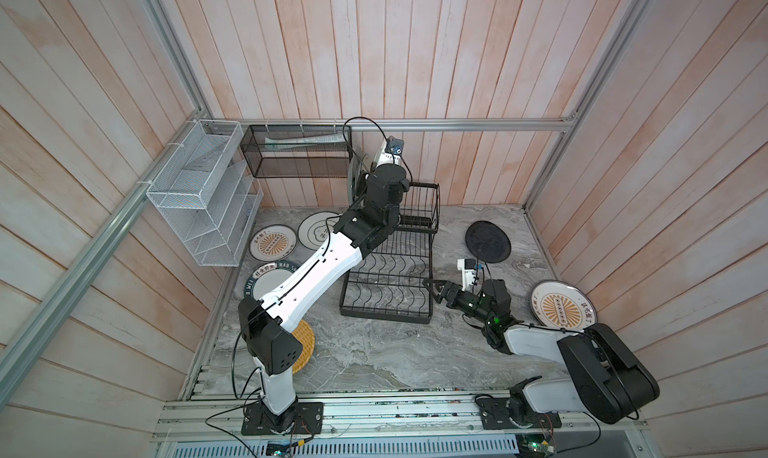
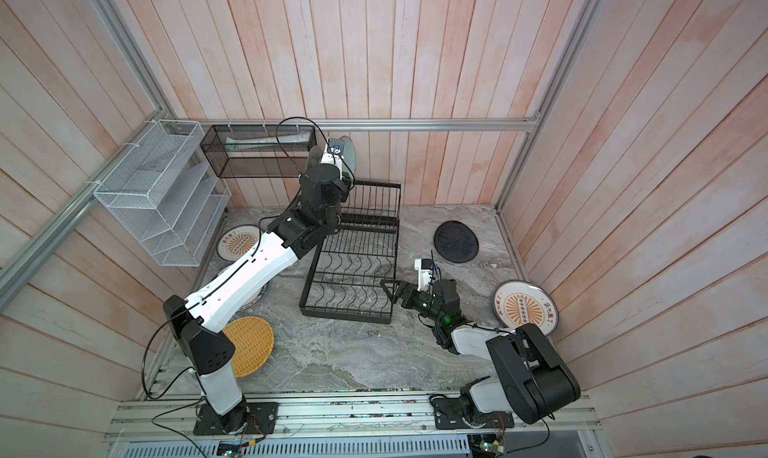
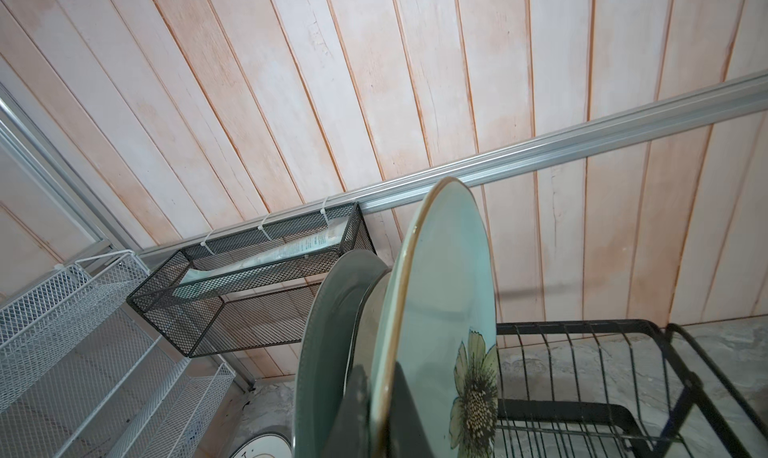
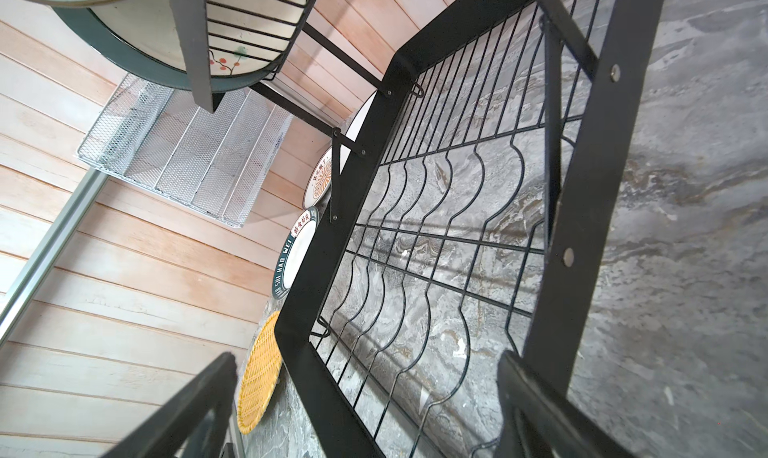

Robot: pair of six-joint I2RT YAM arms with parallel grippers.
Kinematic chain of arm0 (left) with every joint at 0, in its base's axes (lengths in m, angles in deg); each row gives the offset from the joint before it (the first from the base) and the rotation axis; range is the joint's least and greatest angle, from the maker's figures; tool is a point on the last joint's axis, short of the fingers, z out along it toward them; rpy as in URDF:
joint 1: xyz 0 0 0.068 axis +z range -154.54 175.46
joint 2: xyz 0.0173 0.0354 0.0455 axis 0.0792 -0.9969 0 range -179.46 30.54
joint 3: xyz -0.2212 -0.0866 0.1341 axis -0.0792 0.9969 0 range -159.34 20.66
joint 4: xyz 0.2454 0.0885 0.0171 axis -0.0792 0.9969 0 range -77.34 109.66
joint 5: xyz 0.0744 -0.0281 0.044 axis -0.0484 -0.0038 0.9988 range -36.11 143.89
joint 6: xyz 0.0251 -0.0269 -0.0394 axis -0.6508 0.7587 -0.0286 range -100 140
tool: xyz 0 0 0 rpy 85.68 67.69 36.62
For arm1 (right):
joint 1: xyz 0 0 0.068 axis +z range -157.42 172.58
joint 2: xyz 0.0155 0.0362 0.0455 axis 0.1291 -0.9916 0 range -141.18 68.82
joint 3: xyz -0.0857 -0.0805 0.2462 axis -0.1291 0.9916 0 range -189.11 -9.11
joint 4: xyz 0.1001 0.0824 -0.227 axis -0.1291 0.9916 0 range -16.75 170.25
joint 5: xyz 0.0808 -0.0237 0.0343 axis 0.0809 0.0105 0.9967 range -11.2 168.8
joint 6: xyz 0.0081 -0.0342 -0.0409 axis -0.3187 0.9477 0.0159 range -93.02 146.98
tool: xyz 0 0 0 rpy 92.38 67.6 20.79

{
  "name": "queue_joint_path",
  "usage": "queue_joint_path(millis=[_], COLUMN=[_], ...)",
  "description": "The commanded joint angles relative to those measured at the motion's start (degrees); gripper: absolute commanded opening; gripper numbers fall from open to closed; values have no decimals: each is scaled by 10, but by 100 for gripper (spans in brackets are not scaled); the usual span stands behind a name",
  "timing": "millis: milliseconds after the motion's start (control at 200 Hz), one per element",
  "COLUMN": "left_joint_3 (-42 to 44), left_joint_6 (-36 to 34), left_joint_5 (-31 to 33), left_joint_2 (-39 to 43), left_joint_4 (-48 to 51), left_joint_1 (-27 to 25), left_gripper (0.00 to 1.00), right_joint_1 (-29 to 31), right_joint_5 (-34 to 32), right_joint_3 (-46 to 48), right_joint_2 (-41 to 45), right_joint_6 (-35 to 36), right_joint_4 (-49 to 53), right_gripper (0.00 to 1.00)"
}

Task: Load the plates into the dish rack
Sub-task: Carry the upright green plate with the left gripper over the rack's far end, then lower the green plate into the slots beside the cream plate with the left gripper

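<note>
The black wire dish rack (image 1: 384, 316) (image 2: 347, 315) stands mid-table. My left gripper (image 3: 384, 418) is shut on the rim of a pale green sunflower plate (image 3: 440, 289), held upright over the rack's raised tier (image 3: 582, 327). A teal plate (image 3: 328, 331) and a cream plate (image 3: 370, 310) stand right beside it. My right gripper (image 1: 434, 289) (image 4: 361, 410) is open and empty at the lower tier's front right corner. Lying flat on the table are two sunburst plates (image 1: 273, 243) (image 1: 561, 306), a black plate (image 1: 487, 241), a yellow ribbed plate (image 1: 303, 345) and two lettered plates (image 1: 320, 227) (image 1: 266, 277).
A white mesh organizer (image 1: 203, 198) hangs on the left wall. A black mesh basket (image 1: 297, 152) hangs on the back rail, close to the held plate. Wooden walls close in three sides. My left arm reaches over the lettered plates.
</note>
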Motion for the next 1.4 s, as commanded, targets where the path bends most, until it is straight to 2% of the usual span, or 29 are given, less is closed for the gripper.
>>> queue_joint_path(millis=[0,360,805,1140,1290,1395], left_joint_3=[-48,-50,-33,-41,-49,-75], left_joint_6=[-15,-17,-8,-72,-65,-42], left_joint_5=[26,35,42,76,71,60], left_joint_2=[-4,-28,-40,-68,-75,-82], left_joint_4=[-68,-58,-42,-68,-54,-11], left_joint_1=[14,38,39,23,22,19], left_gripper=[0,0,0,0,0,0], right_joint_1=[4,4,6,5,5,5], right_joint_5=[10,16,24,30,32,32], right_joint_3=[-1,-4,-5,-6,-6,-6], right_joint_2=[-8,-12,-23,-33,-35,-37], right_joint_6=[0,-3,-12,-19,-21,-22], right_joint_4=[-15,-18,-26,-33,-35,-35], right_gripper=[98,98,98,98,98,98])
